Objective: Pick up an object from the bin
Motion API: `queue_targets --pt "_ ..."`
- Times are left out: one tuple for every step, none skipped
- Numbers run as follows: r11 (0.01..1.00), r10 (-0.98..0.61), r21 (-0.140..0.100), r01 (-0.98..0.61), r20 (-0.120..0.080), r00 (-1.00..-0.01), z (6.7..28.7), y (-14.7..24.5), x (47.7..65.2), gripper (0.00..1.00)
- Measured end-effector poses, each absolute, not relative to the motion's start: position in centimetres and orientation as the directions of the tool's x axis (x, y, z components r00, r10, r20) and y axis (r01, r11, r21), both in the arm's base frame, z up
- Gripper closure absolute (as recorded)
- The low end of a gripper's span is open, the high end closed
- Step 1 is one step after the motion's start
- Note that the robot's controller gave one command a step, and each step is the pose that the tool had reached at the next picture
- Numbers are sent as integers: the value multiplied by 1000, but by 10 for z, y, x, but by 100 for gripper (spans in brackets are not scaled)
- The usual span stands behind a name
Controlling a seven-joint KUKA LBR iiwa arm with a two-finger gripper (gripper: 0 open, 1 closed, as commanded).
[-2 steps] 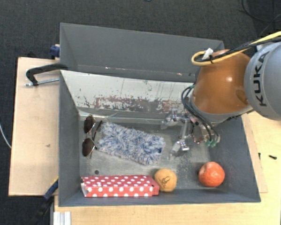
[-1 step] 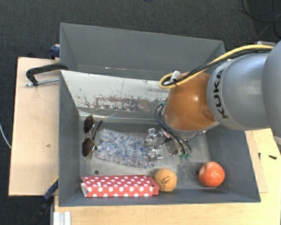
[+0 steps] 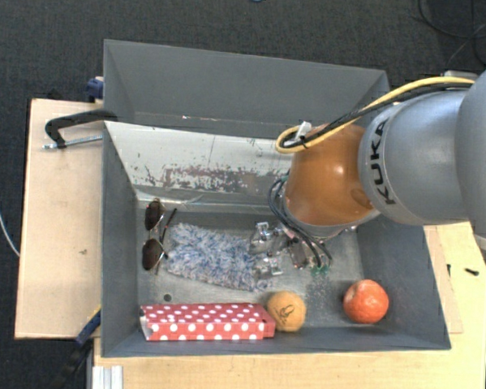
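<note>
Gripper (image 3: pixel 267 254) low over right end of blue-white speckled cloth (image 3: pixel 207 257), mid-floor of bin (image 3: pixel 115 224). Whether it is spread or clenched: unclear. Cloth long axis left-right, right end dipping slightly frontward. Tan ball (image 3: pixel 286 310) near front; sunglasses (image 3: pixel 154 235) at cloth's left end.

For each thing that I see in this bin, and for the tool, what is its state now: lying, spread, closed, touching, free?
Sunglasses: lying at the left side, free.
Cloth: spread out, rumpled, right end under the tool.
Box: closed, lying lengthwise at the front.
Tan ball: at rest, against the box's right end.
Orange ball: at rest, apart from the others.
Tool: down at the cloth's right end.
</note>
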State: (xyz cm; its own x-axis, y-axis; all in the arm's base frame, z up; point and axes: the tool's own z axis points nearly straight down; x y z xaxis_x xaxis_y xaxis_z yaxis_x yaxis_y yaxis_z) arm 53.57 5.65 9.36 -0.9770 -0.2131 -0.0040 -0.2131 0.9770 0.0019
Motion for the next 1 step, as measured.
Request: queue_targets --pt "980 -201 1 -201 -5 -980 229 74 531 100"
